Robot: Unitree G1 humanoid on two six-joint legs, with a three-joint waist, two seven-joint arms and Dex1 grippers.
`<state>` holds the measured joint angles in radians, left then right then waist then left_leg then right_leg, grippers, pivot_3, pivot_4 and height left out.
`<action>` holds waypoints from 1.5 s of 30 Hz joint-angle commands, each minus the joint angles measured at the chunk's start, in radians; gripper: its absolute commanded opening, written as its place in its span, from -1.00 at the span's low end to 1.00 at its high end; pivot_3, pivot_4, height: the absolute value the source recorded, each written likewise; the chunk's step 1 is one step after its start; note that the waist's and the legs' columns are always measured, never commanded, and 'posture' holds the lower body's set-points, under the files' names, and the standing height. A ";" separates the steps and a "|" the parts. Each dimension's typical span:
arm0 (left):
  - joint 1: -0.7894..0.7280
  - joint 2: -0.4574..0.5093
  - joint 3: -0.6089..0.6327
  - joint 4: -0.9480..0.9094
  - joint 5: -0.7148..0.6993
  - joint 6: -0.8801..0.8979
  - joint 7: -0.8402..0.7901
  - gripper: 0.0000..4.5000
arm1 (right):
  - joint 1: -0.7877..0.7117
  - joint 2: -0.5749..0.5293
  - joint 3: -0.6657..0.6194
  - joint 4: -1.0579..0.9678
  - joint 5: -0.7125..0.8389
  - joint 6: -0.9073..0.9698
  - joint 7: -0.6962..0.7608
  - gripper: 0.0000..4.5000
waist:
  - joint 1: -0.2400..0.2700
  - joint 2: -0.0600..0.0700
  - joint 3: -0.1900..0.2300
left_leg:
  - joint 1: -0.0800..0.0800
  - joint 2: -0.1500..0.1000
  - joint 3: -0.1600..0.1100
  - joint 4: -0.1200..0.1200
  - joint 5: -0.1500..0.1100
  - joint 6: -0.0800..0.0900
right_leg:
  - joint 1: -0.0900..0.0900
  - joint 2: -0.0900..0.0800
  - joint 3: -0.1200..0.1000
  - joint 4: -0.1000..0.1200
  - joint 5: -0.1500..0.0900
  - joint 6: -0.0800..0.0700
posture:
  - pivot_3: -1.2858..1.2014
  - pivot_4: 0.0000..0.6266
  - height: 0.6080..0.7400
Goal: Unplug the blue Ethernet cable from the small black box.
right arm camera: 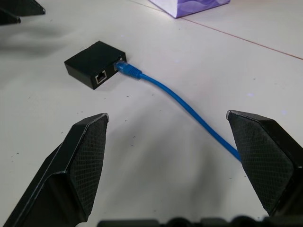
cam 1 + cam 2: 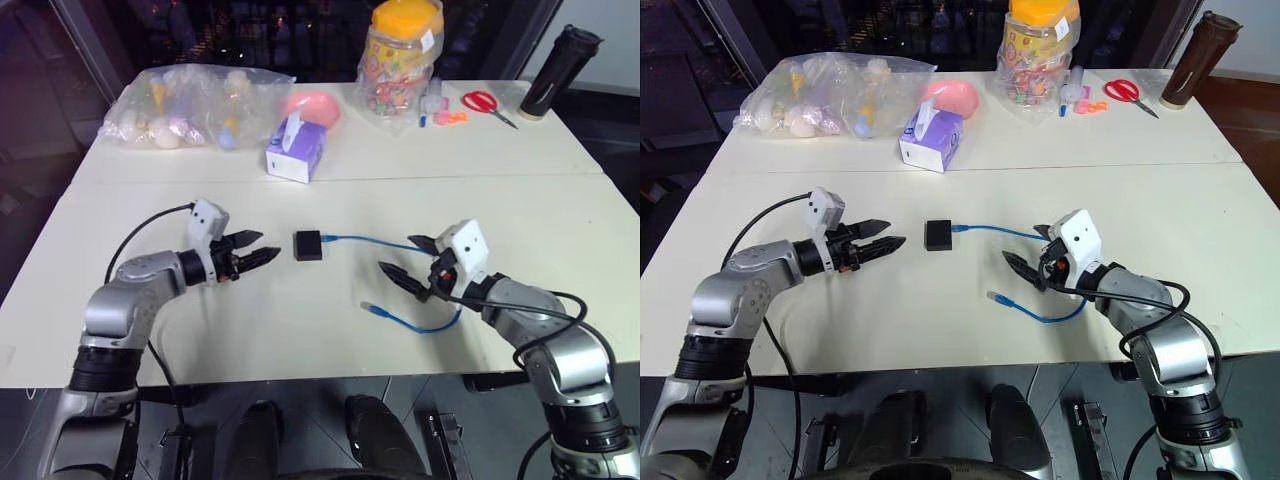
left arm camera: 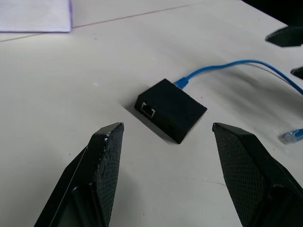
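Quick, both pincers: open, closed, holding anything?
Left pincer: open, empty, short of the small black box.
Right pincer: open, empty, blue Ethernet cable unheld.

White table (image 2: 330,320) bearing, along its far edge: a clear plastic bag of assorted items (image 2: 190,105), a purple-and-white tissue box (image 2: 296,148), a pink object (image 2: 312,106) just behind the box, a yellow-lidded candy jar (image 2: 402,62), red-handled scissors (image 2: 487,104), and a dark cylindrical bottle (image 2: 560,72) lying tilted at the corner.
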<state>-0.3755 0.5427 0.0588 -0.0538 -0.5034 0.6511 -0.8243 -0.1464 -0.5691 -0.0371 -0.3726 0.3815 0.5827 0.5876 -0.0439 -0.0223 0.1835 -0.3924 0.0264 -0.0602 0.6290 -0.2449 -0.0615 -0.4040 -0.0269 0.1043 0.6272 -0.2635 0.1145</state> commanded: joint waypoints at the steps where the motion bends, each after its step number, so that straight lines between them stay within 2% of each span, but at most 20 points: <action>1: 0.007 -0.004 0.021 -0.046 -0.011 -0.004 0.019 0.39 | -0.023 0.006 -0.001 0.000 -0.008 -0.026 0.005 0.86 | 0.000 0.000 0.000 | 0.000 0.000 0.000 0.000 0.000 0.000 | 0.000 0.000 0.000 0.000 0.000 0.000 | 0.03 -0.52 1.00; 15: -0.070 0.001 0.016 0.052 0.012 -0.036 0.018 0.39 | -0.033 0.006 0.004 0.001 -0.019 -0.029 0.003 0.86 | 0.000 0.000 0.000 | 0.000 0.000 0.000 0.000 0.000 0.000 | 0.000 0.000 0.000 0.000 0.000 0.000 | 0.03 -0.52 1.00; 18: -0.136 0.047 -0.026 0.082 0.028 -0.055 -0.076 0.39 | -0.103 0.006 0.051 0.074 -0.031 -0.037 0.048 0.86 | -0.001 -0.001 0.000 | 0.000 0.000 0.000 0.001 0.000 0.000 | 0.000 0.000 0.000 0.001 0.000 0.000 | 0.03 -0.52 1.00; 23: -0.213 0.155 -0.122 0.115 0.023 -0.019 -0.308 0.39 | -0.291 -0.005 0.184 0.339 -0.129 -0.143 0.186 0.86 | -0.008 -0.001 0.000 | 0.001 0.000 0.001 0.001 0.000 0.000 | 0.000 0.000 0.000 0.001 0.001 -0.002 | 0.03 -0.52 1.00; 26: -0.240 0.204 -0.126 0.113 -0.037 0.071 -0.416 0.39 | -0.389 0.002 0.247 0.489 -0.172 -0.176 0.268 0.86 | -0.011 -0.001 0.001 | 0.001 0.000 0.001 0.000 0.000 0.000 | 0.000 0.001 0.000 0.001 0.001 0.000 | 0.03 -0.52 1.00; 34: -0.230 0.213 -0.100 0.138 0.003 0.039 -0.397 0.39 | -0.688 0.181 0.297 1.039 -0.280 -0.415 0.338 0.86 | -0.026 -0.001 0.001 | 0.000 0.000 0.000 -0.002 0.000 0.000 | -0.002 0.000 0.000 0.002 0.002 0.004 | 0.03 -0.52 1.00; 41: -0.141 0.201 -0.062 0.057 -0.011 0.063 -0.316 0.39 | -0.855 0.297 0.325 1.390 -0.372 -0.596 0.426 0.86 | -0.029 -0.001 0.001 | 0.000 0.000 0.000 -0.002 0.000 0.000 | -0.002 0.000 -0.001 0.003 0.003 0.004 | 0.03 -0.52 1.00; 45: -0.107 0.207 -0.039 0.035 -0.011 0.069 -0.278 0.41 | -0.903 0.328 0.364 1.495 -0.463 -0.692 0.436 0.02 | -0.034 -0.001 0.001 | 0.002 0.000 0.000 -0.002 0.000 0.000 | -0.002 0.000 -0.001 0.005 0.003 0.004 | 0.03 -0.52 1.00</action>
<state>-0.4828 0.7400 -0.0120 0.0145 -0.5038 0.7188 -1.1142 -1.0381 -0.2542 0.3012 1.0849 -0.0351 -0.0765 1.0282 -0.0780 -0.0230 0.1845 -0.3901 0.0268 -0.0606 0.6274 -0.2448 -0.0614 -0.4055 -0.0266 0.1036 0.6326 -0.2608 0.1180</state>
